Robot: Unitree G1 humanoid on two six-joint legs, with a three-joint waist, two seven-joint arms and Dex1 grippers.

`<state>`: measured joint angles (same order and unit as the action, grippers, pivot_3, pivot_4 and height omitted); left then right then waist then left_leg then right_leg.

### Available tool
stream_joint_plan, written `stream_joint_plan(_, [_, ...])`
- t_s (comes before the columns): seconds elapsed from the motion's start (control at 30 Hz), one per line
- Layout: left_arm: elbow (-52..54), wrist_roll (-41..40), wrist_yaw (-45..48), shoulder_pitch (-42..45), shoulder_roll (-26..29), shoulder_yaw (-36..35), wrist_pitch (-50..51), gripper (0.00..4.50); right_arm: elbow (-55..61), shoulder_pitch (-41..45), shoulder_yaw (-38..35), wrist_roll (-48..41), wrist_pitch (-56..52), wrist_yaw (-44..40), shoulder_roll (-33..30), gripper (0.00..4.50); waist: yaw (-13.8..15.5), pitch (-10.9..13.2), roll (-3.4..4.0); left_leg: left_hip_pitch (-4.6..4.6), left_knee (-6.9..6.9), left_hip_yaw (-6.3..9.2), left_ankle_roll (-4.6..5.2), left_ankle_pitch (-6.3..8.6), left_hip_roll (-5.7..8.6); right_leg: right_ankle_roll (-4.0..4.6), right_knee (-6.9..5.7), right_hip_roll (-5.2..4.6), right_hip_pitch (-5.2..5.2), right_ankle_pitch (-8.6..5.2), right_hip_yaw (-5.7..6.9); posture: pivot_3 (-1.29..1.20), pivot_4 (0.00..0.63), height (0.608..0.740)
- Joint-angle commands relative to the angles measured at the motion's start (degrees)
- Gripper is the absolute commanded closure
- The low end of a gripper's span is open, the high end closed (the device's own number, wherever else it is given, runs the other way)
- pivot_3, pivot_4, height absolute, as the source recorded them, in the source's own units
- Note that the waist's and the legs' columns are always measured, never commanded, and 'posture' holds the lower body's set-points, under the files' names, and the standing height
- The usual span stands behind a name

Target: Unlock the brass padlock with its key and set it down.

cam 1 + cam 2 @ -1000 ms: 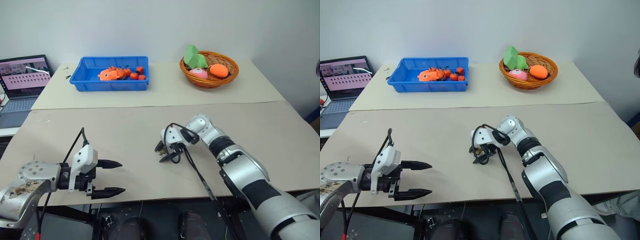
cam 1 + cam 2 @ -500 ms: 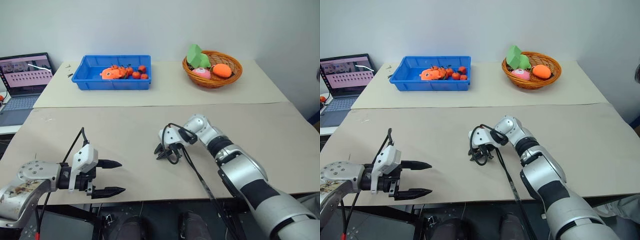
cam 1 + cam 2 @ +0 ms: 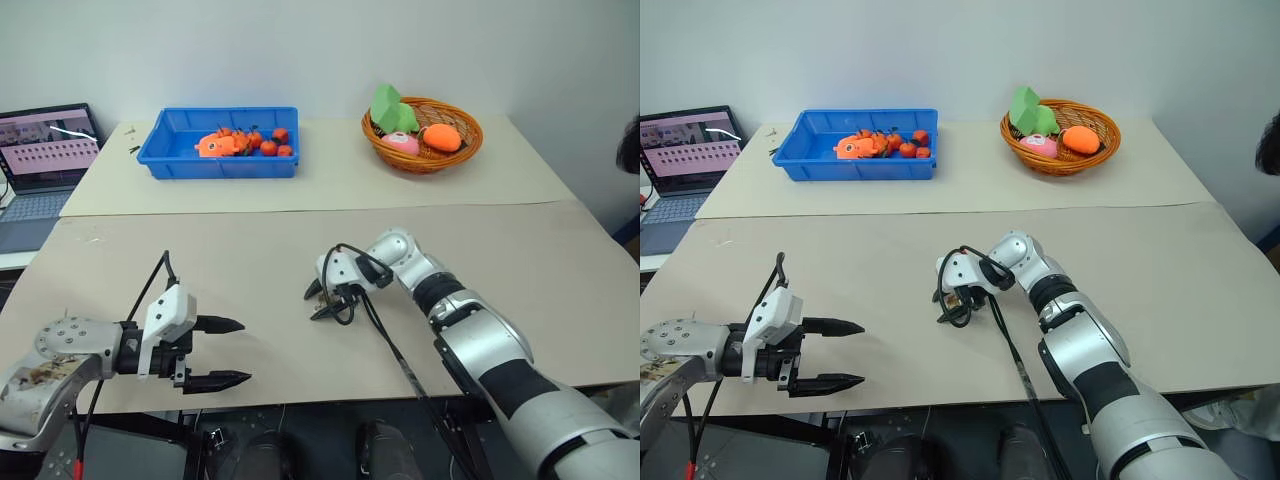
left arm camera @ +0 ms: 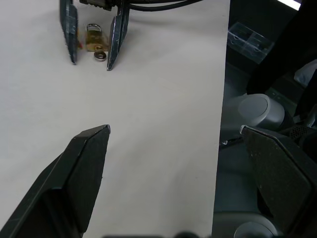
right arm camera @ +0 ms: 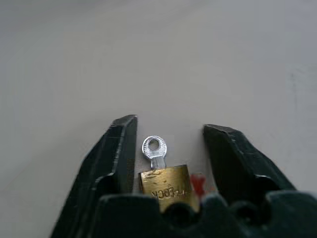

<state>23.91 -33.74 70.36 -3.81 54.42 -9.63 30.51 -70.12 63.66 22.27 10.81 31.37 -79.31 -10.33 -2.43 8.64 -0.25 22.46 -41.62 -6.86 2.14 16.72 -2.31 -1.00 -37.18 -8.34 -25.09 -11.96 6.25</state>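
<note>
Brushed brass padlock (image 5: 165,184), shiny silvery metal key (image 5: 155,151), seemingly matt table (image 5: 198,64).

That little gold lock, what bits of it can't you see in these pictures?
- Shackle of the brass padlock: in the right wrist view it is hidden behind the base of the right gripper; in the left wrist view it is too small to tell if it is open.
- Key: its blade is inside the lock body, so whether it has been turned cannot be told.
- From the head camera's two views, the lock is too small to make out.
</note>
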Motion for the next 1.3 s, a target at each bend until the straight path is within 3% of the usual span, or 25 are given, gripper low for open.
stream_joint_plan(0.03, [-0.04, 0.05, 0.42, 0.94, 0.64, 0.36, -0.58, 0.00, 0.02, -1.87, 0.90, 1.36, 0.40, -2.99, 0.34, 1.22, 0.00, 0.00, 0.00, 0.01, 0.02, -0.01, -0.01, 0.00, 0.00, 0.01, 0.00, 0.00, -0.02, -0.05, 0.00, 0.00, 0.150, 0.692])
stream_joint_plan(0.6, [0.94, -0.32, 0.39, -0.24, 1.09, -0.22, -0.28, 0.00, 0.68, -2.04, 0.32, 1.39, 2.09, -11.97, -3.27, 1.22, 0.54, 0.02, 0.00, 0.35, 0.66, 0.24, -0.04, 0.06, 0.25, -0.11, 0.31, -0.10, -0.13, -0.42, 0.49, 0.00, 0.150, 0.692])
stream_joint_plan(1.3, [2.21, -1.06, 1.25, -4.72, 3.39, -5.09, -0.59, 0.00, -2.35, -1.22, 3.19, 5.65, 4.46, -6.76, -5.89, 1.22, 1.65, 0.02, 0.00, -0.15, 0.61, 0.28, -0.05, 0.06, 0.27, -0.08, 0.37, -0.14, 0.34, -0.46, 0.51, 0.00, 0.150, 0.692])
